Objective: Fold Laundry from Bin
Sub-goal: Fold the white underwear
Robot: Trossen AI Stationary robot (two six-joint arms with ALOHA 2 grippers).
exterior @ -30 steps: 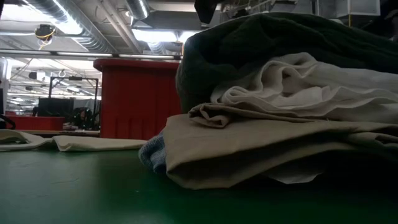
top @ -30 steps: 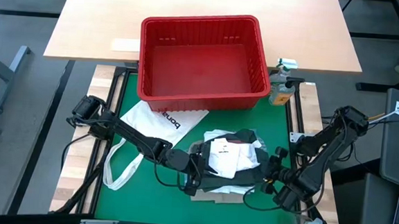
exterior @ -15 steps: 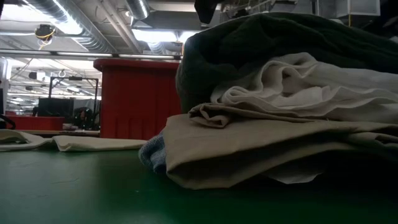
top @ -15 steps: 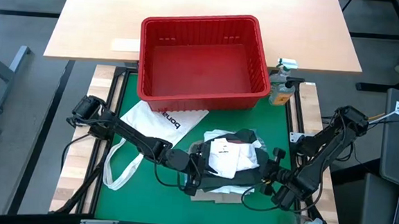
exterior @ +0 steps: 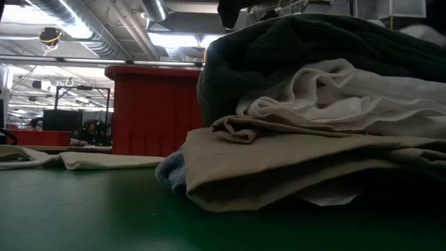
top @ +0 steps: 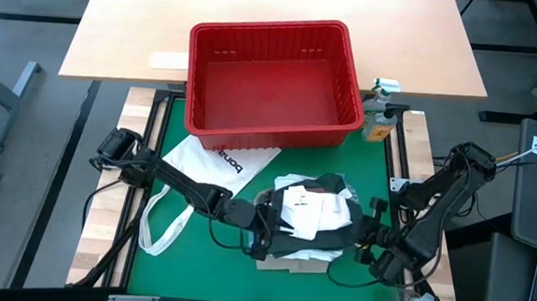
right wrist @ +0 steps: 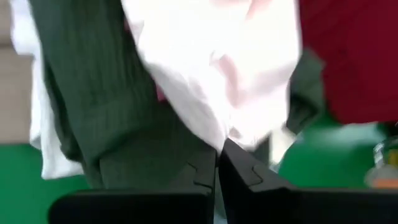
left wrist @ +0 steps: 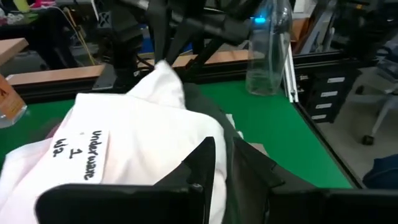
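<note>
The laundry pile [top: 309, 218] sits on the green desk [top: 149, 265] in front of the empty red bin [top: 273, 76]: a dark green-grey top [exterior: 313, 49] over a white shirt [exterior: 334, 97] and a tan shirt [exterior: 279, 167]. The left gripper [top: 266, 227] is at the pile's left edge, jaws narrow, pinching the white cloth and the dark top beneath it. The right gripper [top: 364, 233] is at its right edge, jaws closed tight on a raised corner of the white cloth. A white tote bag [top: 202, 170] lies beside the pile.
</note>
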